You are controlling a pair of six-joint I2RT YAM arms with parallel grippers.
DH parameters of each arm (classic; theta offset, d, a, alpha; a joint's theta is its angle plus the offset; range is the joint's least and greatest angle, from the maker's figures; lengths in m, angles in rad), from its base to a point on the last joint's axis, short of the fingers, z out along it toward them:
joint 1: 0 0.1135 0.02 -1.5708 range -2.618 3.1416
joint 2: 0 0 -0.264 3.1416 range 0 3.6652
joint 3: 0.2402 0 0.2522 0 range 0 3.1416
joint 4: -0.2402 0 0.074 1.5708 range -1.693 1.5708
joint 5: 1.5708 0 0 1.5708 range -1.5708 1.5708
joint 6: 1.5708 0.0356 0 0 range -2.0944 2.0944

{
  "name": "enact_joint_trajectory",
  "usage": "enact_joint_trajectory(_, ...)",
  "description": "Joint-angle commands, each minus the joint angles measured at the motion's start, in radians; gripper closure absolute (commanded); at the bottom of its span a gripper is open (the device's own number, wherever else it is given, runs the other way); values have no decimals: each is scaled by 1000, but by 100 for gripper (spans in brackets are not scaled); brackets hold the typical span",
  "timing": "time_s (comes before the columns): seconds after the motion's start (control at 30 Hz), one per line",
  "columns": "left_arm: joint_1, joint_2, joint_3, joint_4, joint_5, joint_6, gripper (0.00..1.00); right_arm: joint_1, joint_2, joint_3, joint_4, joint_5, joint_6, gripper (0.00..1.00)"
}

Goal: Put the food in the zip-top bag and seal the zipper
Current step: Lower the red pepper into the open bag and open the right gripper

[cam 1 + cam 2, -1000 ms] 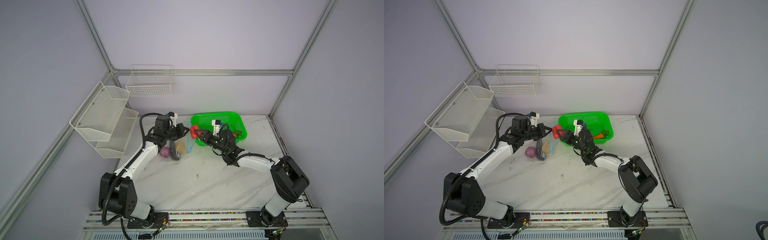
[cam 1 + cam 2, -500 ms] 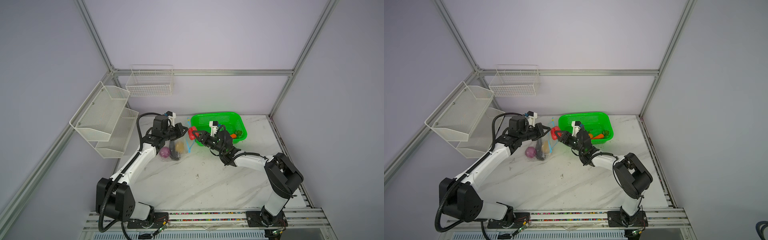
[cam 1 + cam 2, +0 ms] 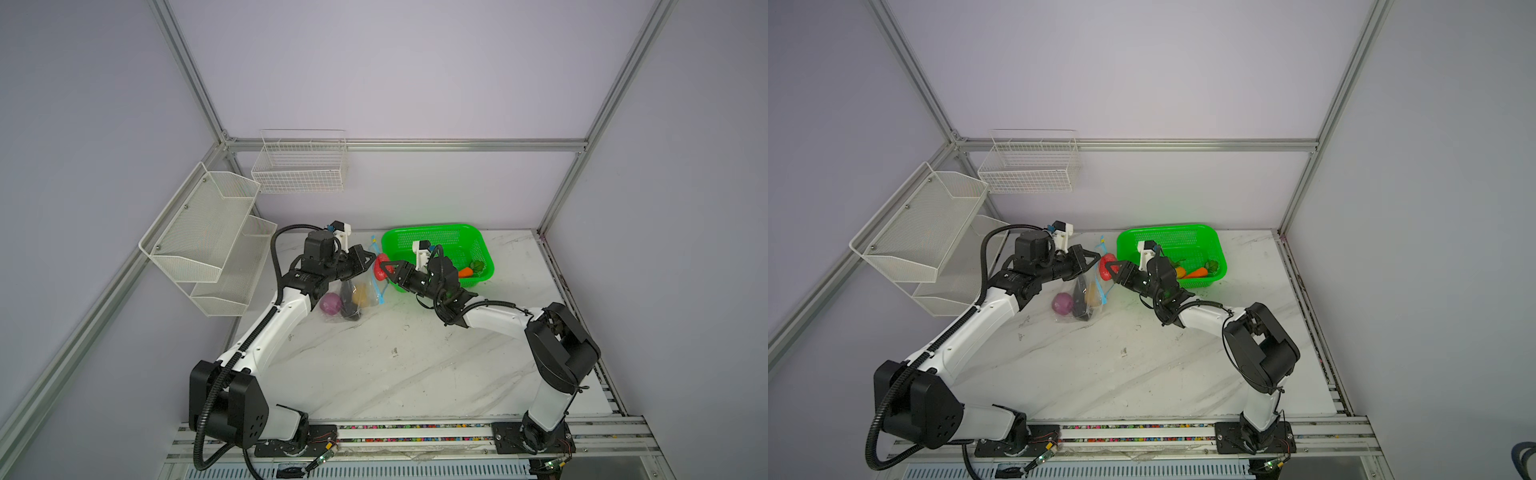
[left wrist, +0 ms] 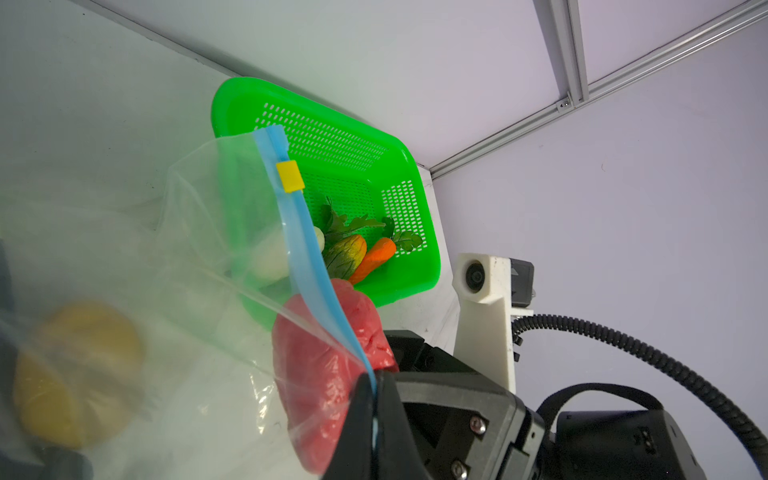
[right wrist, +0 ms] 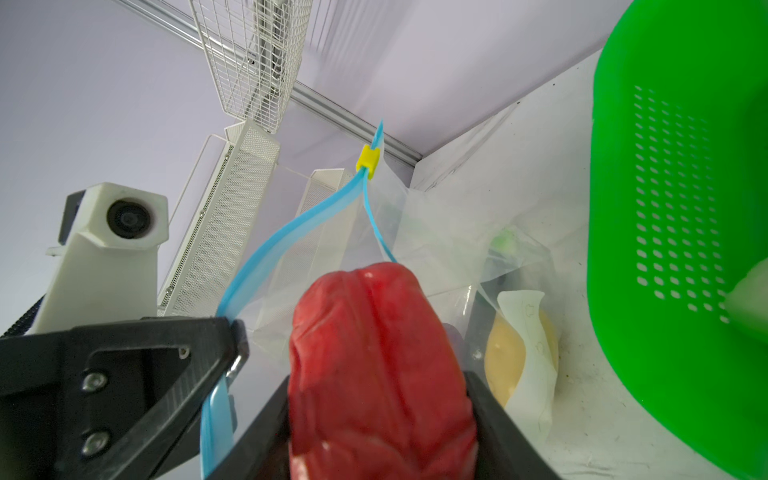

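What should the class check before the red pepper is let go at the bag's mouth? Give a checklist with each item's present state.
1. Left claw pinches the blue zipper strip: ok.
2. Mouth of the bag is held open: ok.
3. Right claw grips the red pepper: ok.
4. Pepper is fully past the strip, inside the bag: cannot tell.
5. Yellow slider sits at the strip's far end, clear of the opening: ok.
6. Green basket is emptied of food: not ok, the carrot and other pieces remain.
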Motion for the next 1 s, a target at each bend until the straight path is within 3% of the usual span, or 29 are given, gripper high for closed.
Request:
enact_joint_trajectory(0.0, -4, -13, -17, 40, 26, 0, 100, 14, -21, 28, -68, -14, -63, 51)
enact_joint_trajectory(0.4, -4, -22, -17, 37, 26, 2, 100, 17, -19, 136, -319, -115, -321, 61)
enact_joint_trajectory(0.97, -5, -26, -21, 44, 39, -11, 100, 27, 99, 283, -558, -70, -394, 59)
